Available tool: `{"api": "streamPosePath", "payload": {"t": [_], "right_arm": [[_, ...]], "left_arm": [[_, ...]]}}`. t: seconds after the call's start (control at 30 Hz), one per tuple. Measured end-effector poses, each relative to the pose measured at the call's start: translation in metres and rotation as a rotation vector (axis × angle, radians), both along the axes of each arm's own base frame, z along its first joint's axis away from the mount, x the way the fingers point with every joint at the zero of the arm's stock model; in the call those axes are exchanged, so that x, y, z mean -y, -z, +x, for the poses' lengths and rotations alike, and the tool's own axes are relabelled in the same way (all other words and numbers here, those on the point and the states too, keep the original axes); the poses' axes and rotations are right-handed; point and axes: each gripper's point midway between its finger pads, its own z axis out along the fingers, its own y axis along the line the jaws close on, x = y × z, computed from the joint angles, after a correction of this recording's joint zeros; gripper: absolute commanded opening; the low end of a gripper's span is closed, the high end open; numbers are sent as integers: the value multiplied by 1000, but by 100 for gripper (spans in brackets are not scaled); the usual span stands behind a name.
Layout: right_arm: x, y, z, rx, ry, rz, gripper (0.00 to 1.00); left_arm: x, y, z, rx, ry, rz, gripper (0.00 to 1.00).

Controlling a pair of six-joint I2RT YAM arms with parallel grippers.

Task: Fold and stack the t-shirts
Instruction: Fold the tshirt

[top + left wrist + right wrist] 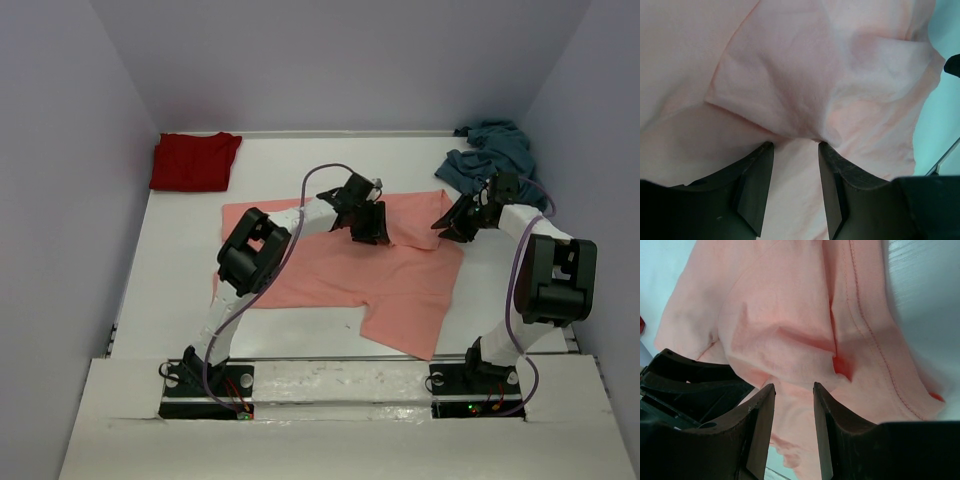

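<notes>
The salmon-pink shirt [330,270] lies spread across the middle of the counter [180,290], one sleeve trailing toward the lower centre. The dark red shirt [195,162] sits folded at upper left and the teal-blue shirt [490,155] is crumpled at upper right. We judge that both hands sit at the lower edge of the pink shirt's upper sleeve, which is already folded in over the body. The left hand [368,225] has its fingers [757,170] a little apart, with a pucker of cloth at their tips. The right hand [458,228] shows the same narrow gap over bunched fabric, and we see no firm clamp on either. Each arm bends at a raised elbow, its forearm angled down toward that edge.
</notes>
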Motion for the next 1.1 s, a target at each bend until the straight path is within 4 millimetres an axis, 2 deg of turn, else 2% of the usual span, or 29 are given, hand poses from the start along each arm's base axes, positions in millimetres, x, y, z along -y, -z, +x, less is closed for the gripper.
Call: {"api": "streamPosePath", "payload": {"t": [0.77,1.0,1.1], "right_arm": [[0,-1,3,13,0,-2,42],[0,-1,3,13,0,-2,43],[0,-1,3,13,0,-2,42]], "left_arm": [[23,-2,20,16,15,-38,53],[24,-3,17,8,27,-47,43],[24,-3,16,4,33,-52,31]]}}
